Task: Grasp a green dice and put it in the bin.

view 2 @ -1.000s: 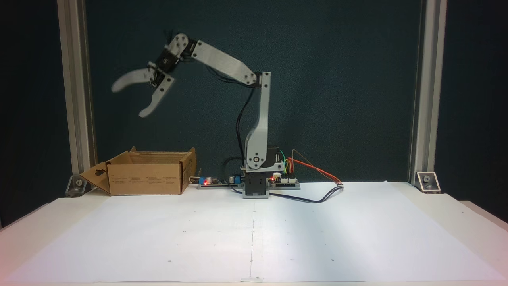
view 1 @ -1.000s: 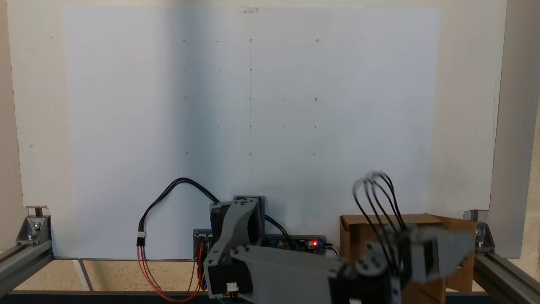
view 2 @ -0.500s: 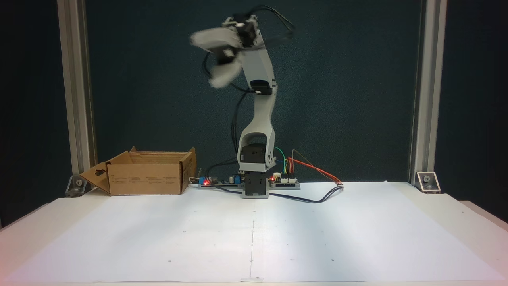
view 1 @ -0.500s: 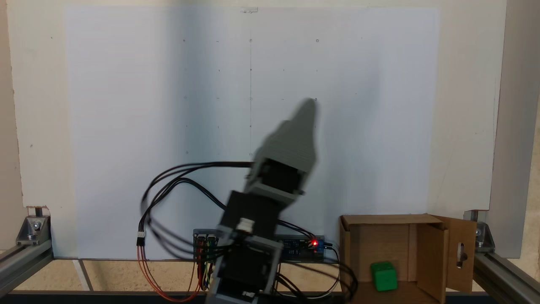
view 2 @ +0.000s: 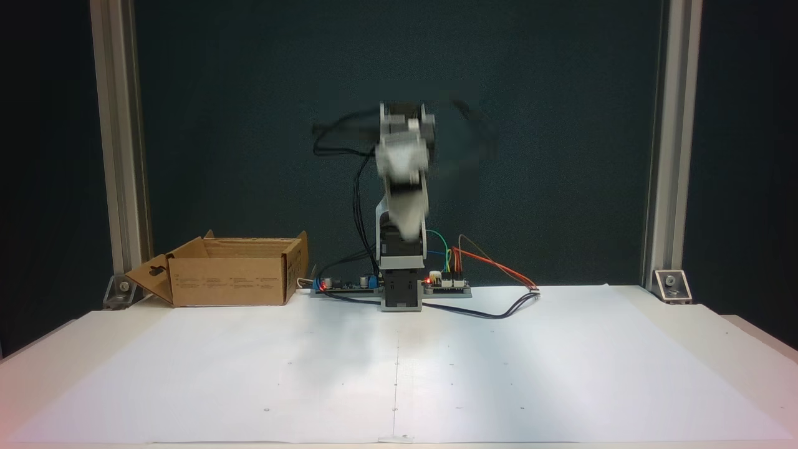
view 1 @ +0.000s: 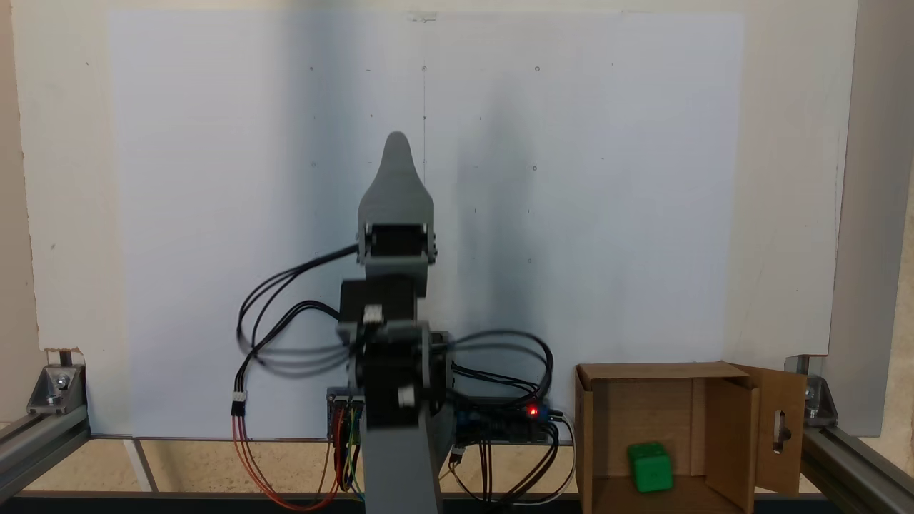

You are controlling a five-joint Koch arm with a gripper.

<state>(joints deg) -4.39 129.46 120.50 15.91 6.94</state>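
The green dice [view 1: 650,466] lies on the floor of the bin [view 1: 728,421], a brown cardboard box with its slotted flap folded out to the right. From the front, the bin [view 2: 230,280] stands left of the arm's base and its walls hide the dice. My gripper [view 1: 396,146] points out over the middle of the white sheet, well away from the bin, with one jaw covering the other. In the front fixed view the gripper [view 2: 405,206] is a motion-blurred pale shape above the base. Nothing is seen between the jaws.
Circuit boards [view 1: 503,417] with a red light and looping black cables [view 1: 285,307] sit around the arm's base [view 2: 401,293]. Aluminium frame posts [view 2: 121,143] stand at both sides. A white paper sheet [view 2: 399,374] with small dots covers the table.
The arm swung from above the bin to the centre of the table and dropped lower. With the arm gone, the dice shows lying inside the bin.
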